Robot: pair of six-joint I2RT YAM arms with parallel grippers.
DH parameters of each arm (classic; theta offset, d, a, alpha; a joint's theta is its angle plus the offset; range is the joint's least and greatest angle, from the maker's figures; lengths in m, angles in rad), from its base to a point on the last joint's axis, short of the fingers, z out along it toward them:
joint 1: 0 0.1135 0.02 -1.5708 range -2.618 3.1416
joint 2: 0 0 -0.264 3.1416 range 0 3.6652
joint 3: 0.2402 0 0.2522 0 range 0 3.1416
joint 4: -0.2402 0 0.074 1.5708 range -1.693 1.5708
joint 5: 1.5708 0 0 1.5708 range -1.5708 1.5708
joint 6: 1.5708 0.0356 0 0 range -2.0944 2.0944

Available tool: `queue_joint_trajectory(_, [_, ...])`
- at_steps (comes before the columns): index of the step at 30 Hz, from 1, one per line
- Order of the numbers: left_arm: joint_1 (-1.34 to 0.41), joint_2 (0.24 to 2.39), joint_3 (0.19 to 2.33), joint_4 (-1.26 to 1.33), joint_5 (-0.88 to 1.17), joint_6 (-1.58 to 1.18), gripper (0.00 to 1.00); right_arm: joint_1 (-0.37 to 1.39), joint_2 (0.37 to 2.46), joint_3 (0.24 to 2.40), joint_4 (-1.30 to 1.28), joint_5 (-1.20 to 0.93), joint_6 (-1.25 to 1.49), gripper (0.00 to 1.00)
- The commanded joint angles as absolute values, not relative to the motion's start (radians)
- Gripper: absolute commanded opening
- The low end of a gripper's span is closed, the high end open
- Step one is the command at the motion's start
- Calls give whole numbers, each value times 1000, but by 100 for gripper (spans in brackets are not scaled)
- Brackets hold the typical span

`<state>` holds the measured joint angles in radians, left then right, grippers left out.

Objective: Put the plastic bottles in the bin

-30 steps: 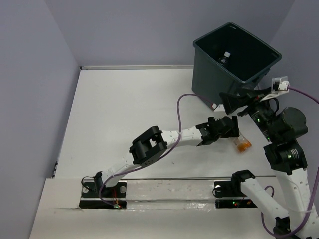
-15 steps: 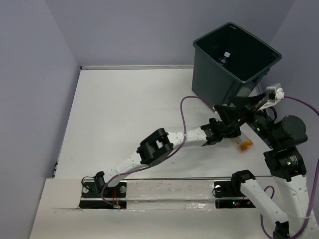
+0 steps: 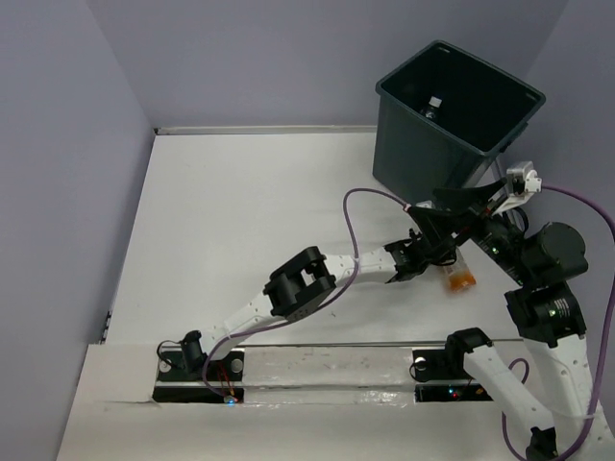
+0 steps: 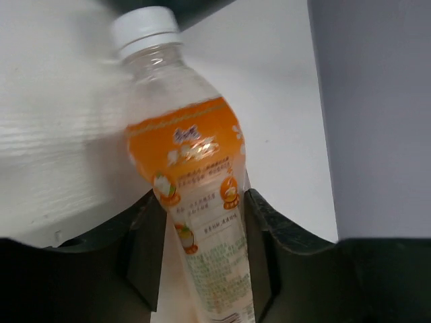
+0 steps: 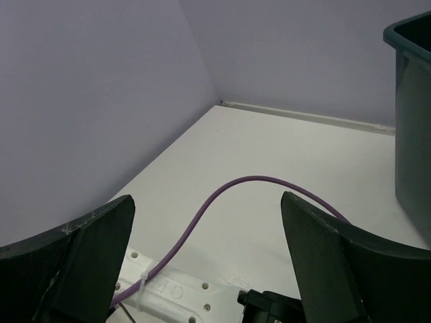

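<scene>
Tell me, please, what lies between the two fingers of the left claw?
In the left wrist view, a plastic bottle with an orange label and white cap fills the left claw, touching both fingers.

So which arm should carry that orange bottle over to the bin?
Left. The left pincer grips the orange-labelled bottle, not far from the bin; the right pincer is open and empty.

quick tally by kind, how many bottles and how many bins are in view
bin: 1
plastic bottles: 2 (orange-label bottle on the table, second bottle inside the bin)
total: 3
</scene>
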<state>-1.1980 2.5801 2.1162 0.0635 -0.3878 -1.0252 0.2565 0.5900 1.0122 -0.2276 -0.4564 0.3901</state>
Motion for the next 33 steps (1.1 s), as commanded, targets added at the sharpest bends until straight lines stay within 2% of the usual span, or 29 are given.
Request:
queue_joint_trajectory(1, [-1193, 2470, 1927, 116, -414, -959, 36, 259, 577, 999, -187, -474, 400, 94])
queue_joint_trajectory(4, [-1193, 2347, 1728, 169, -419, -940, 28, 259, 577, 997, -187, -471, 402, 94])
queue_joint_trajectory(6, [-1193, 2269, 1567, 184, -442, -930, 18, 259, 572, 996, -193, -466, 403, 94])
queue_joint_trajectory(11, [-1201, 1933, 1135, 322, -521, -930, 17, 259, 557, 999, -195, -449, 411, 94])
queue_joint_trajectory(16, [-1207, 1631, 974, 321, -630, -893, 18, 259, 520, 968, -170, -385, 437, 94])
queue_joint_trajectory(18, [-1206, 1553, 977, 316, -721, -803, 18, 259, 480, 947, -170, -345, 443, 94])
queue_joint_trajectory(22, [-1166, 1399, 1067, 368, -762, -622, 20, 259, 420, 873, -192, -218, 449, 90])
queue_joint_trajectory(26, [-1085, 1396, 1204, 500, -720, -459, 20, 259, 373, 763, -233, -169, 466, 83])
queue_joint_trajectory(29, [-1048, 1452, 1389, 584, -674, -363, 20, 259, 316, 710, -250, -166, 489, 73])
queue_joint_trajectory(30, [-1026, 1472, 1431, 597, -663, -344, 20, 259, 305, 680, -256, -173, 497, 62])
queue_joint_trajectory(32, [-1005, 1557, 1529, 610, -620, -316, 20, 259, 282, 655, -273, -190, 502, 50])
queue_joint_trajectory(33, [-993, 1621, 1628, 615, -614, -280, 20, 259, 279, 635, -288, -199, 503, 34])
